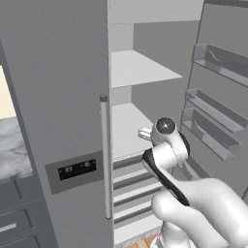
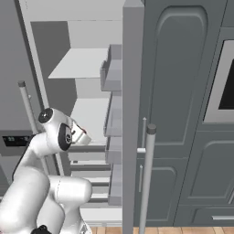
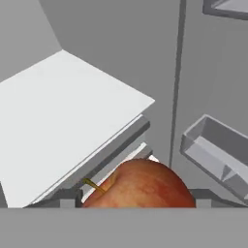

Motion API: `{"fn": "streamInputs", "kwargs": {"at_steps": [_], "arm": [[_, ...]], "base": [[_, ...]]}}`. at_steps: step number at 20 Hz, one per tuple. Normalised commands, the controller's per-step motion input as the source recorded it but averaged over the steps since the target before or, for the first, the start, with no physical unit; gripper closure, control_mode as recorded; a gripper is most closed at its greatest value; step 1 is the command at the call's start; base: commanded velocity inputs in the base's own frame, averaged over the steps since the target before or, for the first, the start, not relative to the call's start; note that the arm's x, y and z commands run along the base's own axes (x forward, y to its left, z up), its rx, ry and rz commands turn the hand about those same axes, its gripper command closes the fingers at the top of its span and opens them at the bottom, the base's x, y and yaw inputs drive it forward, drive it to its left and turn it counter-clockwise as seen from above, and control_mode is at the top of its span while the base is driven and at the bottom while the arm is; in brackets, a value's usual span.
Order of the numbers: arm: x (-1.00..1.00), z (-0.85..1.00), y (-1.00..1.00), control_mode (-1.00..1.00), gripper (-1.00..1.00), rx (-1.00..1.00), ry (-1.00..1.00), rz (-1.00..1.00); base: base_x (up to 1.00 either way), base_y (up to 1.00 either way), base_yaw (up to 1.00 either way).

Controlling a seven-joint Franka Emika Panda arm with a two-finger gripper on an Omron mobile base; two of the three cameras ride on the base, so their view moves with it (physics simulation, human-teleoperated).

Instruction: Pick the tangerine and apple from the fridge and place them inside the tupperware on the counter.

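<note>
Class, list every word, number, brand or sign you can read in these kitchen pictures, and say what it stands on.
None can be read. The small dark display panel on the fridge door shows pale blue marks, too small and blurred to read. The apple, shelves and door bins carry no label.

Dark wall oven (image 2: pixel 227 82), grey cabinet drawers (image 1: pixel 14 213)
</note>
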Motion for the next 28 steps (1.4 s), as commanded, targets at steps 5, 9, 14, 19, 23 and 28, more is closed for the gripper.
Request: {"fn": "streamInputs", "kwargs": {"at_steps": [5, 9, 14, 19, 23, 28], "arm": [[-0.98, 0.79, -0.01, -1.00, 1.00, 0.01, 0.26, 0.00], [-0.98, 0.66, 0.22, -1.00, 1.00, 0.00, 0.24, 0.08], [-0.88, 0.95, 0.16, -1.00, 1.00, 0.00, 0.16, 0.10], [-0.79, 0.74, 0.00, -1.00, 1.00, 0.00, 0.08, 0.13], [-0.31, 0.17, 0.02, -1.00, 1.00, 0.00, 0.02, 0.26], [0.05, -0.09, 0.05, -1.00, 1.00, 0.00, 0.04, 0.38]], "base": [[0.00, 0.00, 0.00], [0.00, 0.00, 0.00], [0.00, 0.00, 0.00], [0.00, 0.00, 0.00], [0.00, 0.00, 0.00], [0.00, 0.00, 0.00]]}}
